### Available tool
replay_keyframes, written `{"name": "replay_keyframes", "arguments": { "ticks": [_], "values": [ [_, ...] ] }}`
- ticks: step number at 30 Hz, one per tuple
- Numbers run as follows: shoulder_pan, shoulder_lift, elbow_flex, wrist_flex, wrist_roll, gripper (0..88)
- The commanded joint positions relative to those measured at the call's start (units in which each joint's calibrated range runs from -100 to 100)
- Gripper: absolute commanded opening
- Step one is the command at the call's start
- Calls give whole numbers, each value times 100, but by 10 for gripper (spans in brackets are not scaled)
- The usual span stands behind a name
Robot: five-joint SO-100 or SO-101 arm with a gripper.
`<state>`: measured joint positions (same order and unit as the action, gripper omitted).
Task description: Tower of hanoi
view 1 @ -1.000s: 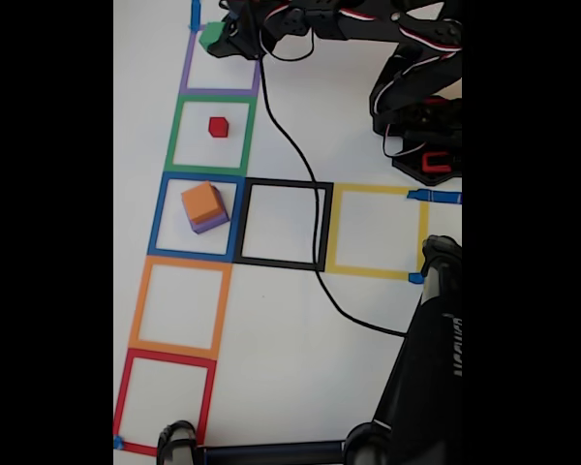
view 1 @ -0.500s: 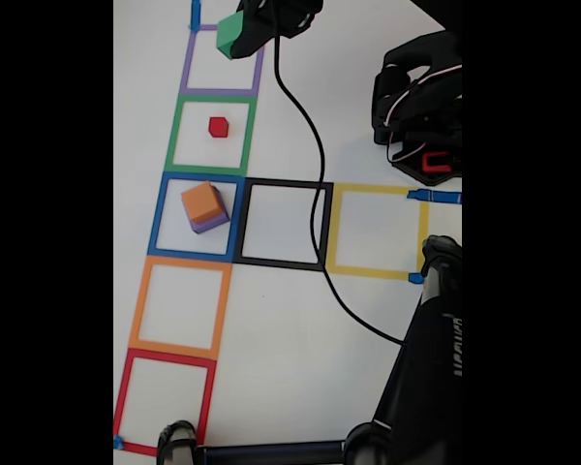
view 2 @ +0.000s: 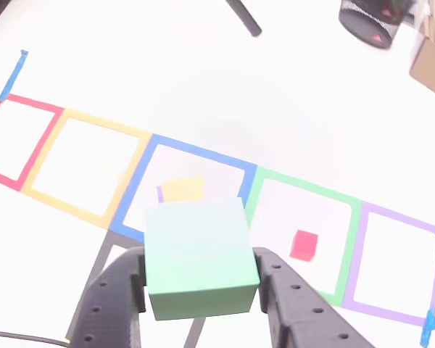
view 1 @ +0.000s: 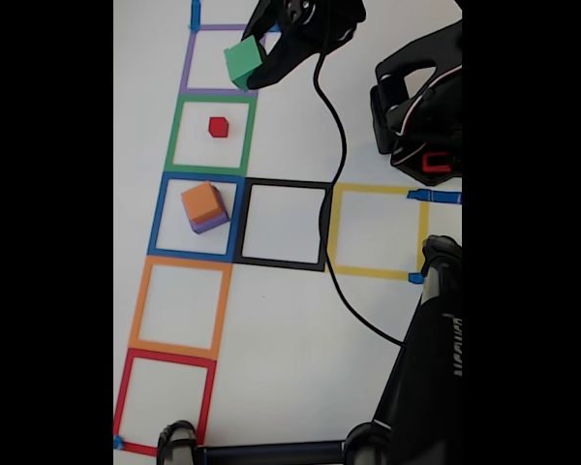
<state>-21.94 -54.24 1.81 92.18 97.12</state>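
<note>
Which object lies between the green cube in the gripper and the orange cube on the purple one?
In the fixed view, the small red cube lies between the held green cube and the orange cube, inside the green tape square.

Gripper [view 2: 201,290] clamped, raised above table

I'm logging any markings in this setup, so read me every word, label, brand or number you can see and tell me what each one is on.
Black stand at the lower right of the fixed view: pale lettering runs sideways along it, too blurred to read.
Green cube, orange cube, purple cube, red cube: plain faces, no text.
Tape squares on the table: plain outlines, no writing.
</note>
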Motion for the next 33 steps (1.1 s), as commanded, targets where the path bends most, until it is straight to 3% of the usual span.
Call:
{"name": "replay_keyframes", "arguments": {
  "ticks": [1, 5, 20, 33],
  "values": [
    [-327, -119, 746, -1032, 68, 36],
    [-423, -313, 2119, -2416, 288, 36],
    [-730, 228, 6373, -7574, 288, 36],
    [-692, 1545, 7300, -9744, 288, 36]
  ]
}}
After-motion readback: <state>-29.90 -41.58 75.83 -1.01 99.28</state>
